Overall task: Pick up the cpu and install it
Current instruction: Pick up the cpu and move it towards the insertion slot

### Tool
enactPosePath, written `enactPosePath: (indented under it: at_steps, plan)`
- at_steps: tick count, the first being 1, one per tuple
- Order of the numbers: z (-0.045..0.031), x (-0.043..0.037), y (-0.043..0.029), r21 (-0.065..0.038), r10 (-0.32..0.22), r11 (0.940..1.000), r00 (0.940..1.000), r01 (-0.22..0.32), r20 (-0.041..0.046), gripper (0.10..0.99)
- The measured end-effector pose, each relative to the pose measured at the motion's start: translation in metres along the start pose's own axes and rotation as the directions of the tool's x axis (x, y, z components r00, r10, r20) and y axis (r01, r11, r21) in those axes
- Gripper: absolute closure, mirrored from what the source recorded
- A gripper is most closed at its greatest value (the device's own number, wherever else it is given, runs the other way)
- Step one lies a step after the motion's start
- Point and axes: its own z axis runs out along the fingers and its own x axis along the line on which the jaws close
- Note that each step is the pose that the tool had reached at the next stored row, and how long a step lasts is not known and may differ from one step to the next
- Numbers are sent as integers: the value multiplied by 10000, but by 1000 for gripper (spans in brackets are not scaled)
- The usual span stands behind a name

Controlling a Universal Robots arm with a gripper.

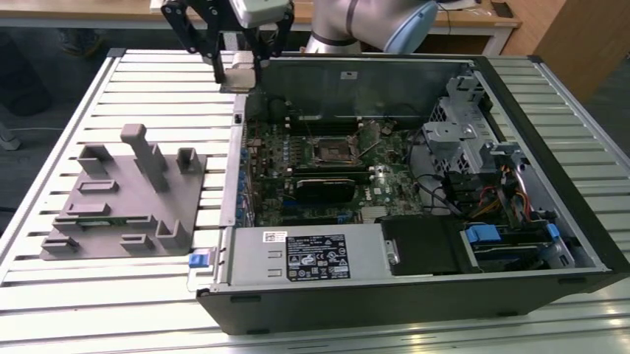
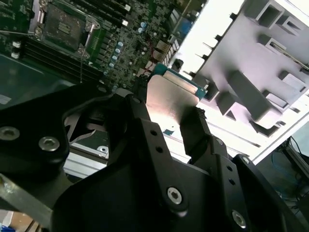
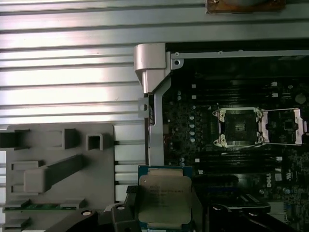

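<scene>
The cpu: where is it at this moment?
The cpu is held in the gripper over the far corner of the computer case, on the exterior view's left, apart from the empty socket.

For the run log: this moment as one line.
hand: shut on cpu | cpu: lifted, near case wall | socket: open, empty | installed: no

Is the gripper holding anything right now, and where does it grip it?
The gripper holds the cpu, pinched by two opposite edges.
</scene>
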Motion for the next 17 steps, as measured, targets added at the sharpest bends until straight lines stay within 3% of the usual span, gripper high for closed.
enactPosePath:
  at_steps: [9,17]
  plan:
    - [12,-382,31,1,-3,10000,10000,3,-9,561]
    - [44,-744,117,1,-3,10000,10000,3,-10,561]
